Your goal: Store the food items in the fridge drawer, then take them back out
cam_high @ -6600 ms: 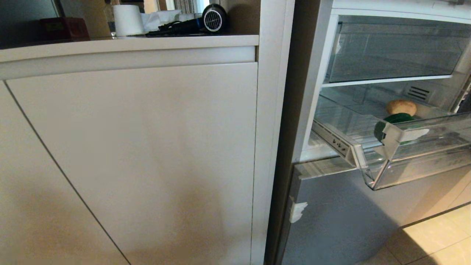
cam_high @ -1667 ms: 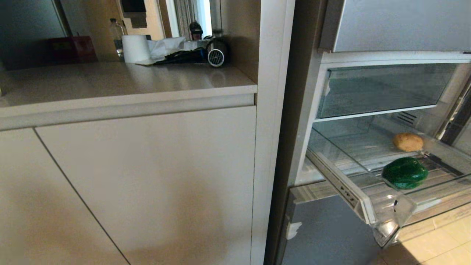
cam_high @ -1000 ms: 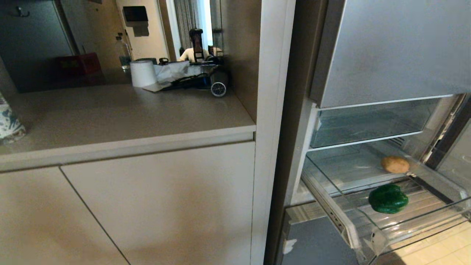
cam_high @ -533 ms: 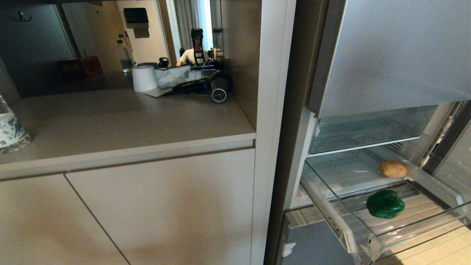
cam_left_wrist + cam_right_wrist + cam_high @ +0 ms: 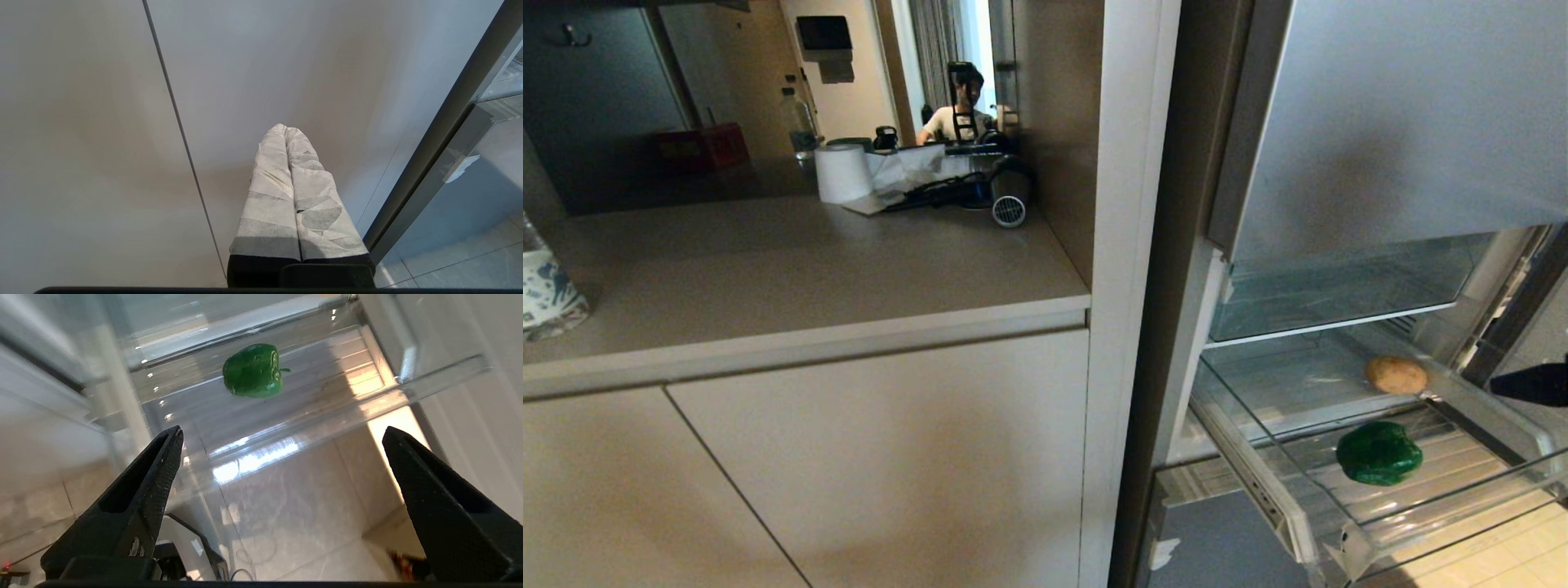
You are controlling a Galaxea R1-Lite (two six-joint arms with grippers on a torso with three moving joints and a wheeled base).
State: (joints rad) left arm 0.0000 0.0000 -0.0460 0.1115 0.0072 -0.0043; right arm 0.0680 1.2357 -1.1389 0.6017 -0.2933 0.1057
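At the right edge of the head view a dark tip of the right gripper [image 5: 1531,384] has just come into sight, where half a second ago that spot showed only the fridge wall; the person reflected in the mirror has also shifted in that time. The fridge drawer [image 5: 1347,539] stands pulled out at lower right, with the bell pepper [image 5: 1379,453] lying on its ribbed clear bottom and the tan lump [image 5: 1396,375] further back, well apart from it. Since both items are already stored, the arm's arrival reads as the start of taking them back out. Only the right wrist view shows the gripper's fingers [image 5: 139,498] spread wide with nothing between them, aimed over the drawer's clear front wall toward the pepper, whose stem shows there; the lump is missing from that view. Parked low beside the beige cabinet front [image 5: 102,122], the left gripper [image 5: 286,130] appears only in its own wrist view, wrapped fingers pressed together.
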